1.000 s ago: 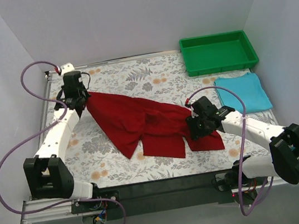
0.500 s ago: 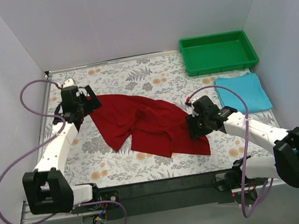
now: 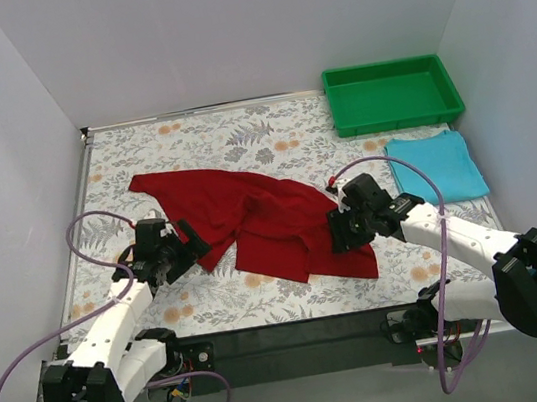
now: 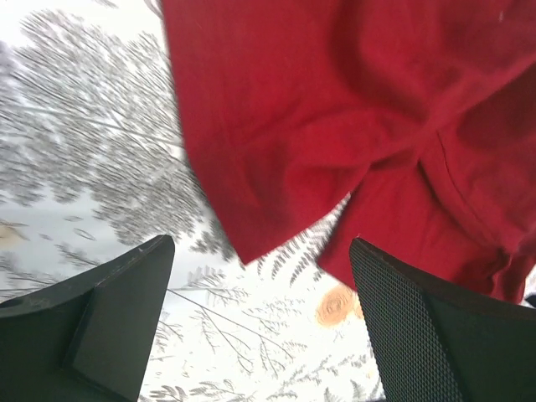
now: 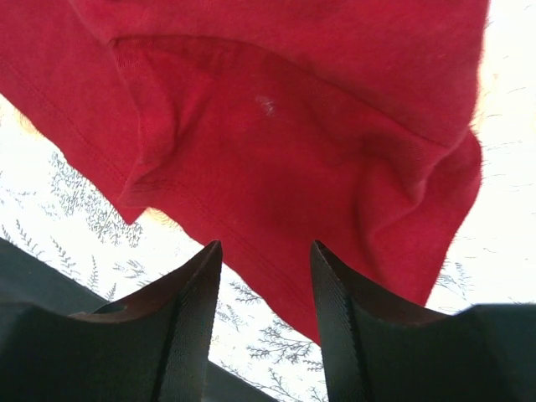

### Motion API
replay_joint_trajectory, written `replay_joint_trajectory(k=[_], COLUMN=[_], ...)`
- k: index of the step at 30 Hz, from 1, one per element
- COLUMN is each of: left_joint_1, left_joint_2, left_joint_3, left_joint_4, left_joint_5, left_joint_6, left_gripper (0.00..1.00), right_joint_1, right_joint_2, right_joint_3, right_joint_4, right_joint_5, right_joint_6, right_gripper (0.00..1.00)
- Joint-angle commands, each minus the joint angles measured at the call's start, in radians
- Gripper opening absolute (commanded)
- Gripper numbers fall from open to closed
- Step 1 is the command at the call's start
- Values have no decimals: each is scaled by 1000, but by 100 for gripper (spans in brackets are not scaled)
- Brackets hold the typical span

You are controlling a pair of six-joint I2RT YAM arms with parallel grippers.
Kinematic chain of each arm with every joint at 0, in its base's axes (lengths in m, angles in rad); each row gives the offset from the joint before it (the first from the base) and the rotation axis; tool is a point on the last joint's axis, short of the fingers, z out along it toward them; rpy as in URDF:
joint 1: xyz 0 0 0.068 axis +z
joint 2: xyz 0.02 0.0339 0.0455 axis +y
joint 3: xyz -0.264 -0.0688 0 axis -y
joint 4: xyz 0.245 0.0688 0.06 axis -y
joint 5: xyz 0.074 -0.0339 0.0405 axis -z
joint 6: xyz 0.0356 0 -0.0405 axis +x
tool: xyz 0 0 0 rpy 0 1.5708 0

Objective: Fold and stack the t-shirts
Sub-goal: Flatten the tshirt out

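Both arms sit low at the dark red t-shirt [image 3: 250, 214], neither one gripping.
Nearest, the left gripper [image 4: 260, 251] gapes wide and empty at the shirt's pointed hem, while the right gripper [image 5: 265, 251] hovers half-parted over the opposite edge, pinching nothing. The soft red cloth sprawls rumpled mid-table on the floral tablecloth [image 3: 238, 135]. Farther right lies the turquoise t-shirt [image 3: 436, 168], a flat folded rectangle, then the glossy green plastic tray [image 3: 397, 124].
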Motion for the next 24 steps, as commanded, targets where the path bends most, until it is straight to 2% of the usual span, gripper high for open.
replay_joint_trajectory(k=[1,3,4,5,12,16,19,20,22,23,24], left_joint_1=[-64,-104,-115,-138,-195,-210,-218,-221,-219,-219,-221], left_joint_2=[1,41,55,79,130,173,185,187,184,182,179], left_joint_3=[-1,-15,-21,-33,-58,-61,-64,-61,-58,-49,-41], left_joint_4=[27,48,54,65,139,160,171,173,173,164,159], left_joint_5=[-13,-27,-39,-49,-122,-133,-142,-144,-161,-170,-179], left_joint_6=[-77,-92,-97,-100,-122,-118,-120,-120,-117,-112,-109], left_gripper=[79,79,79,79,74,61,44,34,23,11,6], right_joint_1=[17,25,33,37,123,168,205,214,237,241,246], right_joint_2=[3,12,12,17,44,87,127,155,184,216,232], right_joint_3=[-12,-21,-22,-25,-21,-10,1,5,13,22,27], right_joint_4=[33,33,33,33,36,28,14,10,-22,-53,-71], right_joint_5=[-30,-32,-30,-28,7,71,117,169,209,258,283], right_joint_6=[3,5,8,11,32,45,52,55,65,71,80], right_gripper=[46,47,54,55,61,63,63,63,63,62,54])
